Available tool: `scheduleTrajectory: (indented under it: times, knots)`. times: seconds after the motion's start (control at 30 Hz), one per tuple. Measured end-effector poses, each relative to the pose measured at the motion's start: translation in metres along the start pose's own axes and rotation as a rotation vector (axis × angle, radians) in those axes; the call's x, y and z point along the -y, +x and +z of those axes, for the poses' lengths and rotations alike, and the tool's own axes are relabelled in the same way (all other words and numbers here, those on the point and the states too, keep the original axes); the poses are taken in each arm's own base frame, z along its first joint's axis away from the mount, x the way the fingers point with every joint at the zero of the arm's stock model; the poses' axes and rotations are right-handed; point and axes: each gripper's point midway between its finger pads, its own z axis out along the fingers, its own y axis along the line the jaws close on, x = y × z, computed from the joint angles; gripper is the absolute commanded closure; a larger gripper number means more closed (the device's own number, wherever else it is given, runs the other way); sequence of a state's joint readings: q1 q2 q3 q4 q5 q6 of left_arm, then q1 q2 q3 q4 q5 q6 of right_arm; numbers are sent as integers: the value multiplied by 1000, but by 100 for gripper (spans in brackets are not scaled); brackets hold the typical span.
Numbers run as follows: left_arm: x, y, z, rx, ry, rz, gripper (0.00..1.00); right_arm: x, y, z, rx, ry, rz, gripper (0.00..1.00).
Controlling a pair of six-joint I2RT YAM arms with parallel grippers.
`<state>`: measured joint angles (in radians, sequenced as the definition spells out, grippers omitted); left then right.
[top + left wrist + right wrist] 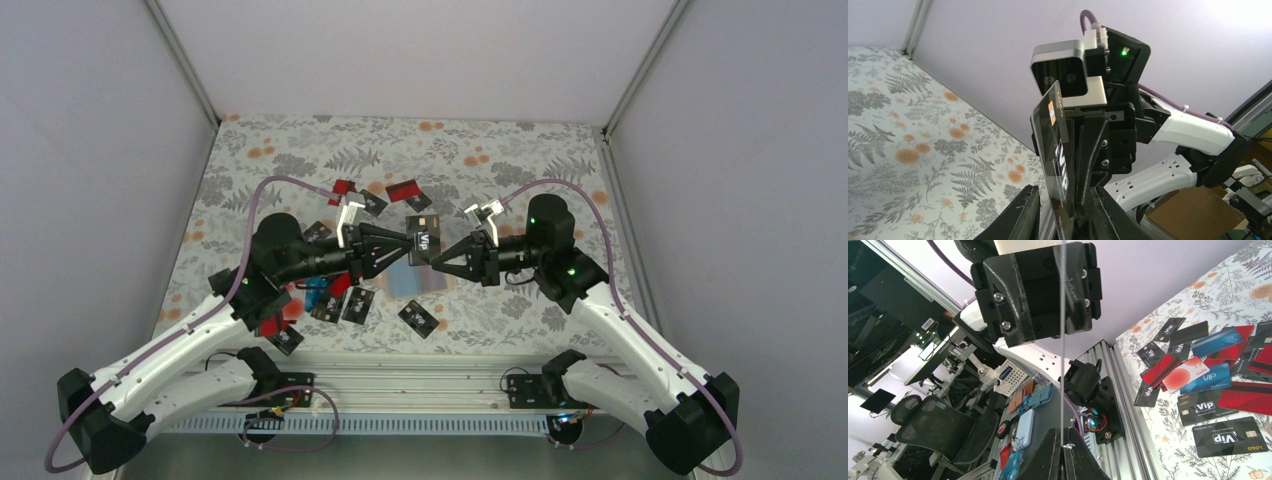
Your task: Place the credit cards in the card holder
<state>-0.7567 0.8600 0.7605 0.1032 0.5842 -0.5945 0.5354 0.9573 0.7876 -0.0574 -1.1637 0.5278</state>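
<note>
Right gripper (438, 256) — clenched on a black VIP card (426, 240), arm stretched level toward centre. Left gripper (404, 246) meets it tip to tip, card between its jaws — grip cannot be told.

Each white-shelled arm with black joints (170, 350) carried a looping lilac cable (250, 215). The black triangular left gripper (408, 247) and right gripper (437, 258) showed silver screws (1007, 326); a grey box-shaped wrist camera (1068, 75) and small green lamp (1123, 51) sat above.

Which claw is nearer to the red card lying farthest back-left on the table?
Left. The left claw is a little right of the red card and closer to the arm bases. The right claw is farther right, beyond the VIP card between them.
</note>
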Motion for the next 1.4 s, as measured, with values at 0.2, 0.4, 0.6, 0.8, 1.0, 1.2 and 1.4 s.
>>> scheduleTrajectory:
  times: [0.2, 0.4, 0.6, 0.8, 1.0, 1.2, 1.4]
  knots:
    - [-6, 4, 5, -16, -11, -13, 79, -2, 1, 0, -5, -10, -11, 96]
    - [-8, 2, 8, -9, -4, -22, 87, -3, 2, 0, -9, -17, -20, 96]
    - [-10, 3, 15, -17, 12, -45, 98, 2, 3, 0, -13, -3, -4, 84]
    - [-29, 9, 16, -24, -77, -86, 98, 17, -1, 2, -17, 60, 24, 42]
    - [-102, 47, 13, -103, -390, -227, 98, 99, 11, 0, -4, 376, 192, 42]
    - [-177, 126, -3, -294, -670, -422, 98, 192, 62, -17, -67, 712, 413, 43]
    - [-194, 158, -14, -369, -731, -512, 98, 235, 91, -29, -110, 863, 508, 47]
